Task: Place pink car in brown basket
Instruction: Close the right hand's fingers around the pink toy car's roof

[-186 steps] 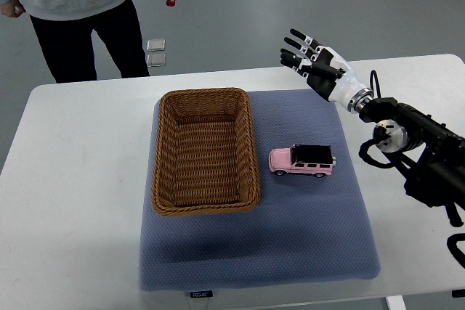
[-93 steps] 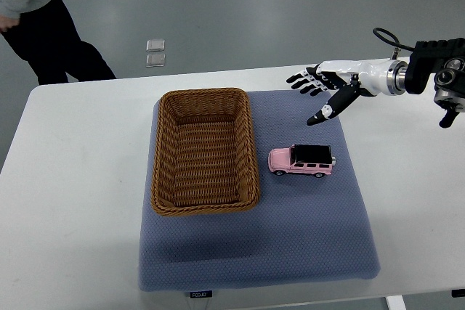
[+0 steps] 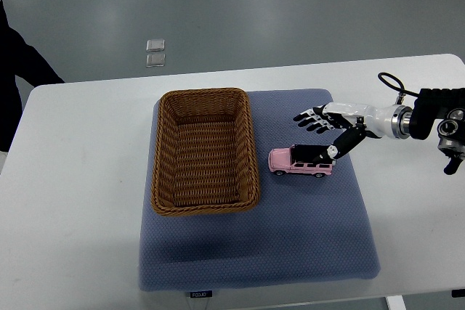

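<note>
Right hand [image 3: 328, 130] lowered from pad's far edge to car [image 3: 301, 160], fingers spread, thumb at car's roof rear, no grip. Car on pad [image 3: 305, 237] beside basket [image 3: 205, 205], apart.

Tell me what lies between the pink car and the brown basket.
Only bare blue mat, seen in the top view: pink car sits right of the brown basket.

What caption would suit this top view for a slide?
Right hand, fingers spread, reaches over the pink car beside the empty brown basket.
</note>
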`<state>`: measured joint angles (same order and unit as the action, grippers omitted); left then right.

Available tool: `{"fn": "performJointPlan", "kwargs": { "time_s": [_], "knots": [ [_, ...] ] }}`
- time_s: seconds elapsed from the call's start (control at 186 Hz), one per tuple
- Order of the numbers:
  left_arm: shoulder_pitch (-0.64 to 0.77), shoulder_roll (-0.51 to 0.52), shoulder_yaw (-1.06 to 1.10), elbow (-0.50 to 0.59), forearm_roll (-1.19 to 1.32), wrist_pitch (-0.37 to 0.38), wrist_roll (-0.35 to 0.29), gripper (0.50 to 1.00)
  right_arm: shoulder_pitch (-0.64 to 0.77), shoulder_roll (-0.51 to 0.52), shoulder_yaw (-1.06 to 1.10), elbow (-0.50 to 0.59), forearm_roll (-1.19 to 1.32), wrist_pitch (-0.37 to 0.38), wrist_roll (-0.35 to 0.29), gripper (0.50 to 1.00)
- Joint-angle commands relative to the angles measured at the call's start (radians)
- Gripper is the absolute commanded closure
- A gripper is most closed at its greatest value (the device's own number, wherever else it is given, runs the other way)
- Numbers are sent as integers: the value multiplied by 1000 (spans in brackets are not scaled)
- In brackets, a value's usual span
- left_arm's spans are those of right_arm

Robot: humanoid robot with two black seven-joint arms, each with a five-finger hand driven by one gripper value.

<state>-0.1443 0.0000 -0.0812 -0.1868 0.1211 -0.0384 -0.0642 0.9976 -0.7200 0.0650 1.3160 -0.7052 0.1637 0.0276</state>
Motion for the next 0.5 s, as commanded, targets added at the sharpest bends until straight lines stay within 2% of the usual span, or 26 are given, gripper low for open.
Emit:
{"fn": "performJointPlan", "kwargs": {
  "time_s": [0.0, 0.198, 0.37, 0.494],
  "knots": [
    [0, 0, 0, 1, 0, 0, 0, 500, -22, 16, -1, -6, -20, -21, 2, 595],
    [0, 0, 0, 1, 0, 0, 0, 500, -56, 40, -2, -29, -63, -56, 9, 615],
    [0, 0, 0, 1, 0, 0, 1, 500, -71, 59, -2, -43, -77, -59, 15, 697],
    [0, 0, 0, 1, 0, 0, 1, 500, -83, 71, -2, -52, -97, -59, 18, 718]
  ]
}}
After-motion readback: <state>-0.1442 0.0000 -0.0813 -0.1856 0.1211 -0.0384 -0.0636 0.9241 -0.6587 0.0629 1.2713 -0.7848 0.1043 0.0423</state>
